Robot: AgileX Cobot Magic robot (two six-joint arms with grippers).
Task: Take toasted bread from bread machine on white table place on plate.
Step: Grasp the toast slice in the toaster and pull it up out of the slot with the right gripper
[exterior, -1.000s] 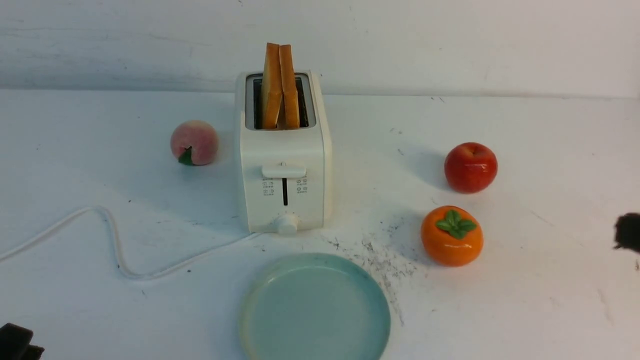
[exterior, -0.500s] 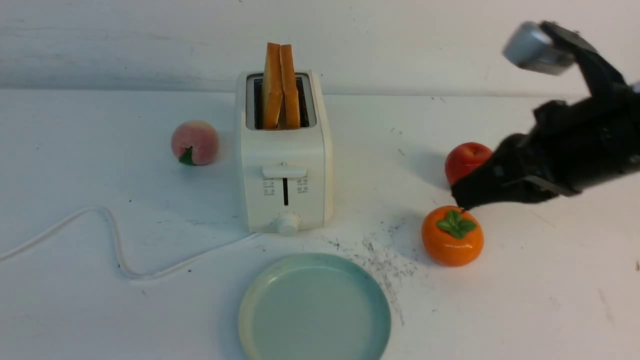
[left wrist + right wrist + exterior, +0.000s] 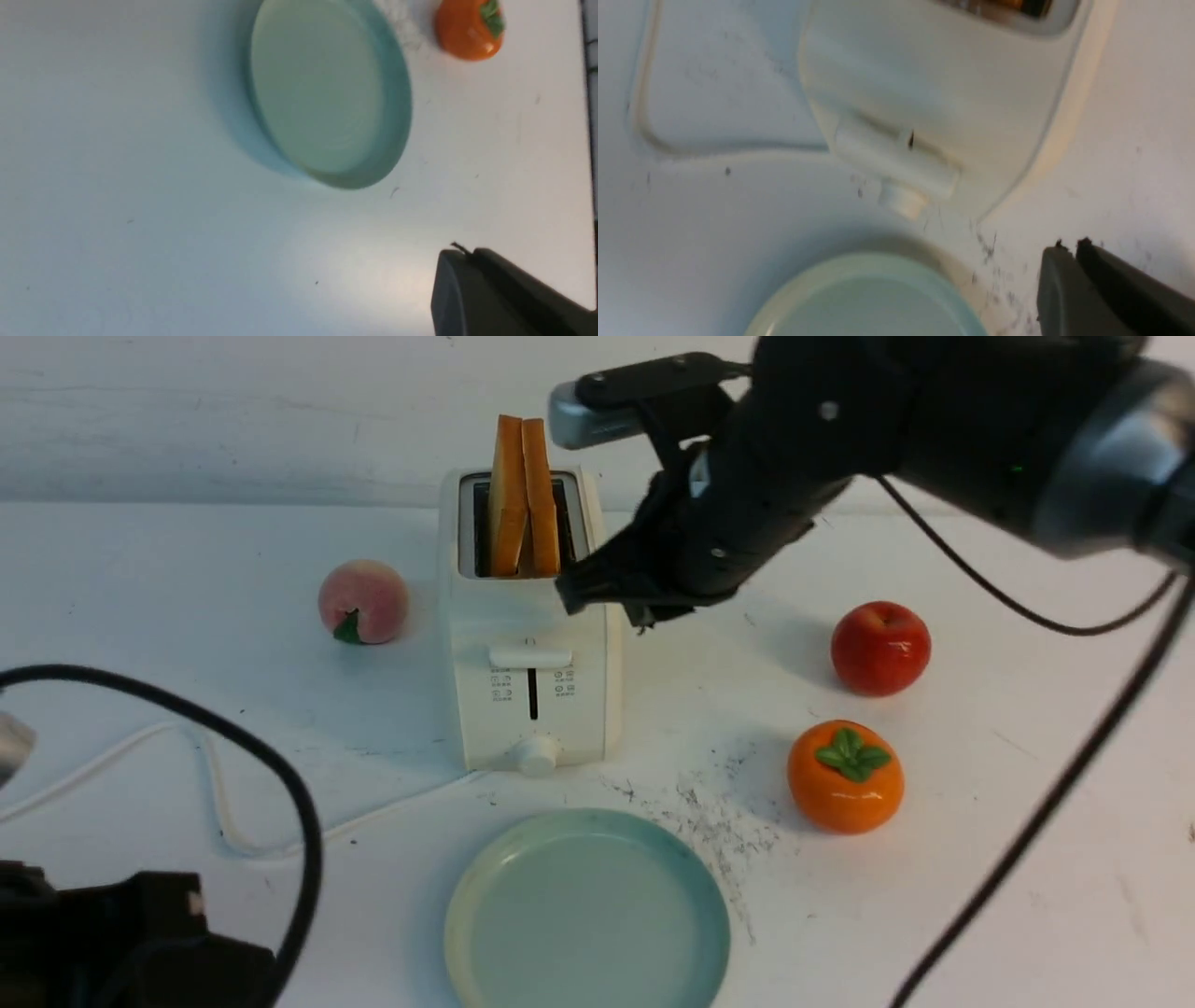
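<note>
Two slices of toasted bread stand upright in the slots of the cream-white bread machine at the middle of the white table. The pale blue-green plate lies bare in front of it. My right gripper hovers at the toaster's top front right corner, beside the toast and apart from it. Its fingers sit nearly together on nothing, above the toaster's front and the plate. My left gripper is shut and empty, high over the table beside the plate.
A peach lies left of the toaster. A red apple and an orange persimmon lie to its right. The white cord snakes off left. Dark crumbs lie scattered near the plate. My left arm and its black cable fill the near left corner.
My right arm has swept in from the right edge, over the fruits, to the toaster's top. My left arm and its cable have come into the near left corner.
</note>
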